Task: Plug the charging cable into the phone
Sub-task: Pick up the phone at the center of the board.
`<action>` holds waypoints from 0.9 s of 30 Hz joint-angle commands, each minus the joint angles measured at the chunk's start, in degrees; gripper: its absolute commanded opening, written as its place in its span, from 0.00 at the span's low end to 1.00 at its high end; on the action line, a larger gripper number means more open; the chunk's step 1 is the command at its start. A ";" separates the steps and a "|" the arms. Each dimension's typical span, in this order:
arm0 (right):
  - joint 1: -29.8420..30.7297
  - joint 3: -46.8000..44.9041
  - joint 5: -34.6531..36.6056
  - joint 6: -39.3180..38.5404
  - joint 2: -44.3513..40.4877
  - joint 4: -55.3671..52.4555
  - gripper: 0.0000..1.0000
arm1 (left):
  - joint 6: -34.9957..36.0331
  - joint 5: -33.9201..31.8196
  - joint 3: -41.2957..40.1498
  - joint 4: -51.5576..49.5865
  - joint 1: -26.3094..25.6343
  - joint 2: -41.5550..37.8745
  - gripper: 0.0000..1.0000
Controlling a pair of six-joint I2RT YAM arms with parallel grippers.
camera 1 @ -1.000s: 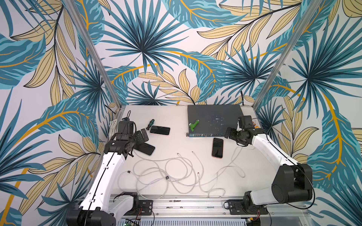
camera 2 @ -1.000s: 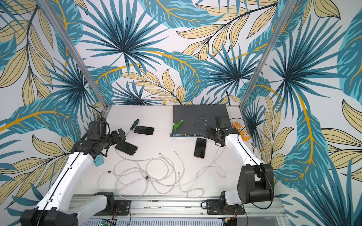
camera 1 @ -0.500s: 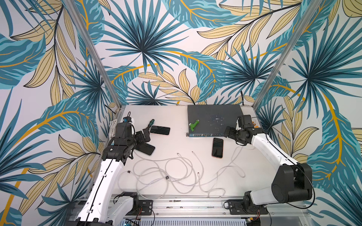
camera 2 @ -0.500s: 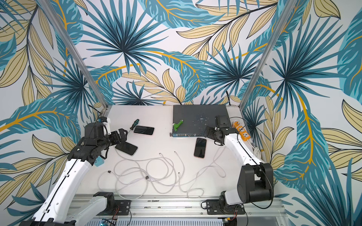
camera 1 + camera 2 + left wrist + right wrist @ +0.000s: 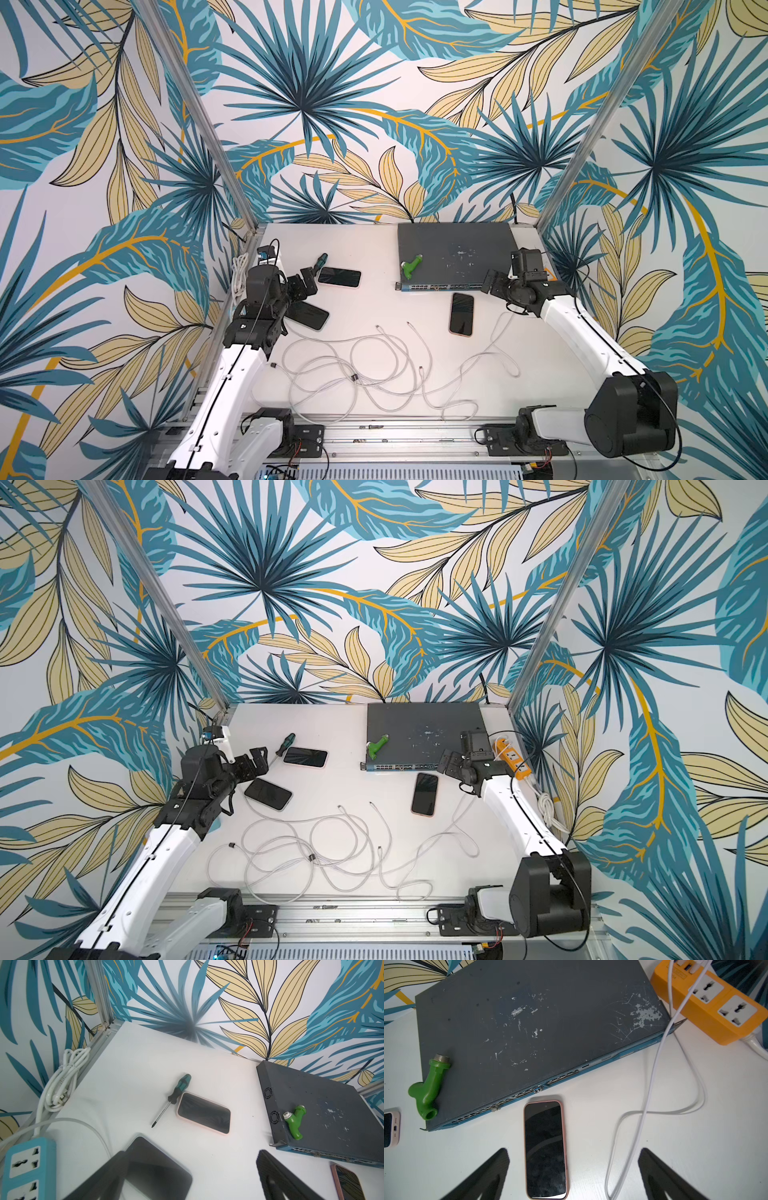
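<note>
Three phones lie screen-up on the white table: a dark one (image 5: 307, 314) (image 5: 158, 1169) at the left, a pink-cased one (image 5: 339, 276) (image 5: 204, 1115) behind it, and another pink-cased one (image 5: 461, 313) (image 5: 545, 1149) in front of the switch. White charging cables (image 5: 374, 365) (image 5: 332, 845) sprawl in loops over the front half, their free plugs loose on the table. My left gripper (image 5: 301, 282) (image 5: 192, 1154) hangs open over the dark phone's far end. My right gripper (image 5: 492, 284) (image 5: 574, 1151) is open above the right phone, holding nothing, with a cable loop (image 5: 652, 1084) between its fingers.
A grey network switch (image 5: 457, 253) with a green pipe fitting (image 5: 411, 266) on top sits at the back. A screwdriver (image 5: 321, 262) lies beside the rear phone. An orange power strip (image 5: 513, 756) is at the right edge, a blue one (image 5: 29, 1169) at the left edge.
My left arm has drawn in and its gripper has shifted slightly back, toward the rear phone. The right arm has shifted a little to the right, its elbow also toward the front. Both grippers stay open.
</note>
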 commanded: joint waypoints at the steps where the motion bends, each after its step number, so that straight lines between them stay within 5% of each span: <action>1: 0.17 0.88 1.75 0.77 1.17 -3.59 1.00 | 0.54 -2.17 -1.47 3.65 -0.16 1.10 1.00; 10: 0.17 -0.91 2.78 1.94 0.17 -3.88 1.00 | -0.77 -3.56 -0.73 2.84 -0.28 4.18 1.00; 17: 0.81 2.34 1.31 7.75 3.58 -6.88 1.00 | -3.67 -7.46 3.99 -7.00 -0.11 9.34 1.00; 27: 8.57 8.48 -1.29 15.08 13.97 -15.63 1.00 | -7.49 11.28 1.59 -7.43 0.72 7.80 1.00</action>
